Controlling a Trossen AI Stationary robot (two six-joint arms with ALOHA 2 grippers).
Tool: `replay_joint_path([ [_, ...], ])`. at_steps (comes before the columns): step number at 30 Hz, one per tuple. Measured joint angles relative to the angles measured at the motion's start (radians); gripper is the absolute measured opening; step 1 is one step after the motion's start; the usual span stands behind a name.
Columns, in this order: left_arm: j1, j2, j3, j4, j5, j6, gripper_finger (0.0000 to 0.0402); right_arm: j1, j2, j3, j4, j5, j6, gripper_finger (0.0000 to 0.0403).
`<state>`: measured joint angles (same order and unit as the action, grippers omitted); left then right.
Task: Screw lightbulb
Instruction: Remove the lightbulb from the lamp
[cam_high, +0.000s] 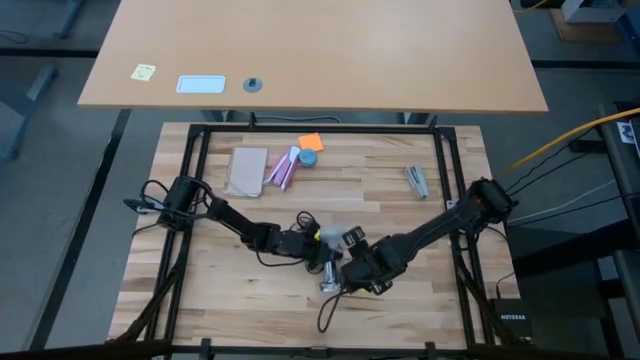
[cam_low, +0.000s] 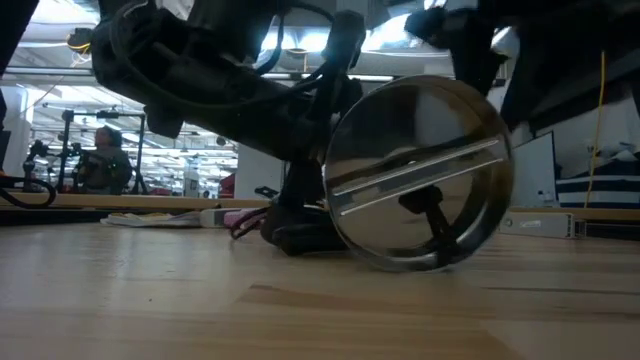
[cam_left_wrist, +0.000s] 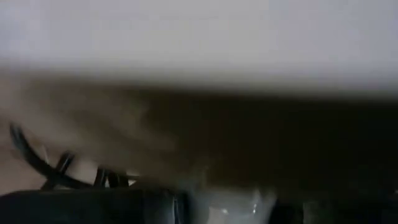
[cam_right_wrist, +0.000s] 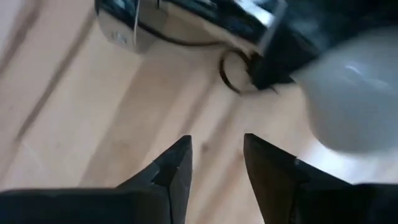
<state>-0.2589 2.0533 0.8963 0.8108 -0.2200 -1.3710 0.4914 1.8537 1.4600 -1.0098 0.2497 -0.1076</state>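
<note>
Both arms meet at the middle of the table (cam_high: 250, 300), closer to its near edge than to the far edge.

The left gripper (cam_high: 318, 243) is part open; its wrist view shows something pale wedged between its fingers. What it pinches cannot be told for sure — looks like the lamp's metal stem, below the bulb, likely held so the thread lines up with the socket (cam_low: 418, 178).

The right gripper (cam_right_wrist: 216, 155) has its two fingers a narrow gap apart with nothing between them, bare wood showing through. It hangs just beside the bulb's frosted globe, not touching. My guess is it has let go to re-grip for another twist.

The lamp's base, a shiny round disc, is held tipped on edge by the left gripper. Tipping it probably faces the lamp's socket sideways at the bulb.

Off duty toward the far edge: a tan pad (cam_high: 246, 171), a pink-and-white packet (cam_high: 283, 168), an orange note (cam_high: 311, 142) and a small grey metal piece (cam_high: 416, 181) toward the far right corner, all well apart from the work.

Whether the thread has caught can't be seen.
</note>
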Motion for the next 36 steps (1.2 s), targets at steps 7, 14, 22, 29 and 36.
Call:
replay_joint_path([
  [7, 0.041, 0.002, -0.001, 0.072, -0.040, 0.142, 0.0128, 0.008, -0.008, 0.154, -0.195, 0.104, 0.032, 0.0153],
  [14, 0.133, -0.023, -0.002, 0.259, -0.079, 0.416, 0.0128, 0.023, -0.009, 0.232, -0.251, 0.121, 0.179, 0.0154],
  [22, 0.175, -0.121, 0.000, 0.285, -0.008, 1.004, 0.0128, 0.152, -0.007, 0.174, -0.312, 0.285, 0.460, 0.0154],
  [29, 0.089, -0.132, 0.002, 0.200, 0.021, 1.236, 0.0128, 0.241, -0.007, 0.009, -0.281, 0.419, 0.859, 0.0154],
  [36, -0.016, -0.105, 0.002, 0.098, -0.018, 1.253, 0.0128, 0.234, -0.007, -0.193, 0.038, 0.590, 1.098, 0.0154],
])
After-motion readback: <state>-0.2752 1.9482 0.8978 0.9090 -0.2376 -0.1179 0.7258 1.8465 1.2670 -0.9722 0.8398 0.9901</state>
